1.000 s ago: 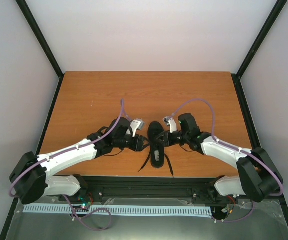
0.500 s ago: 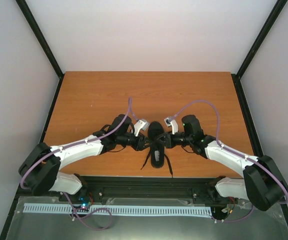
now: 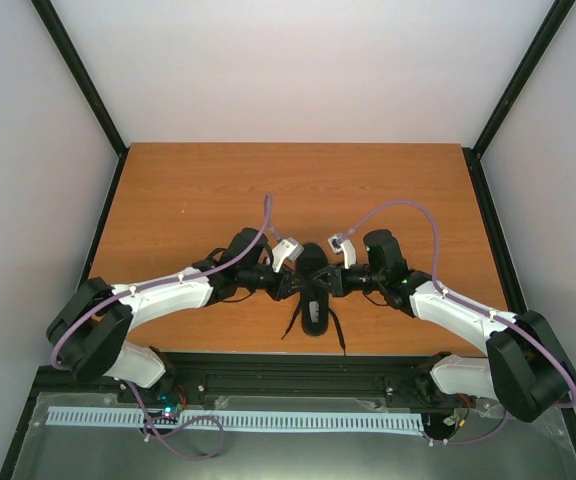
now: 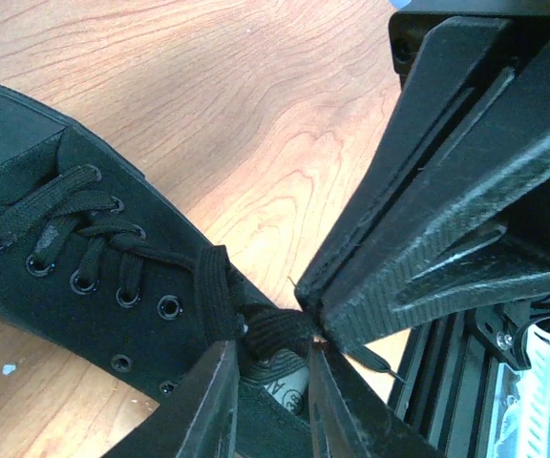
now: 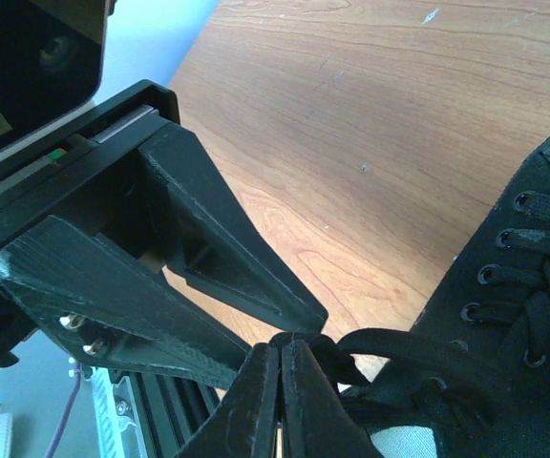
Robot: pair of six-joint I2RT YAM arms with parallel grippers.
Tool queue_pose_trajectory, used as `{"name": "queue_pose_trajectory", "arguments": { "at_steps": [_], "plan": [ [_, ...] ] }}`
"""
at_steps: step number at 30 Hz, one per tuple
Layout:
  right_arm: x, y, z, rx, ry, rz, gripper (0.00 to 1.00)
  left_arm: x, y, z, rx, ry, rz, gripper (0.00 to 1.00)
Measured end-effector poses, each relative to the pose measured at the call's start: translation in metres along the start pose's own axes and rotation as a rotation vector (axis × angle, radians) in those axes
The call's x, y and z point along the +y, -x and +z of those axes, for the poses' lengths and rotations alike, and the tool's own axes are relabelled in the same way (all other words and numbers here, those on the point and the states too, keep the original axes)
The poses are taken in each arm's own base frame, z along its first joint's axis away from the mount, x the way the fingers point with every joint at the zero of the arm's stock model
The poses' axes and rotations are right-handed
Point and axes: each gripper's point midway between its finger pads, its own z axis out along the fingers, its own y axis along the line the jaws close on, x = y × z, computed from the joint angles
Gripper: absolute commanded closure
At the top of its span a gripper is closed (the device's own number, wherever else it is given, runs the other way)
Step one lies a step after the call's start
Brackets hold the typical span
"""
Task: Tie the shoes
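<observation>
Left arm [image 3: 158, 298] reaches in low from the near-left corner, and the left gripper [image 3: 286, 287] is right against the shoe's left flank. In the left wrist view its fingers [image 4: 208, 410] stand a narrow gap apart with a bunched bit of lace [image 4: 275, 329] at the tips. Can't tell if they actually clamp it. The shoe [image 3: 313, 290] sits mid-table [image 3: 198, 190] near the front edge, sole down, toe pointing to the far side and heel opening toward the arm bases. It's laced through the eyelets [image 4: 82, 282], and two loose lace ends [image 3: 338, 335] trail over the wood toward the near edge. The right gripper [image 3: 334, 283] is on the shoe's right flank, tip to tip with the left one over the top of the lacing. Its fingers [image 5: 256, 401] are pressed together and pinch a lace strand that runs taut back to the shoe. The right arm [image 3: 458, 308] comes in from the near-right corner.
</observation>
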Motion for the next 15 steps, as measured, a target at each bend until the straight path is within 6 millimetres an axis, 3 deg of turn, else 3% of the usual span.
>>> {"name": "queue_pose_trajectory", "arguments": {
  "at_steps": [10, 15],
  "plan": [
    [0.0009, -0.0006, 0.0000, 0.003, 0.006, 0.019, 0.97, 0.0035, 0.0004, 0.0095, -0.005, -0.014, 0.084, 0.76],
    [0.0013, 0.0005, 0.0000, -0.001, 0.007, 0.015, 0.97, 0.0030, 0.0006, 0.0108, -0.007, -0.021, 0.107, 0.83]
  ]
}}
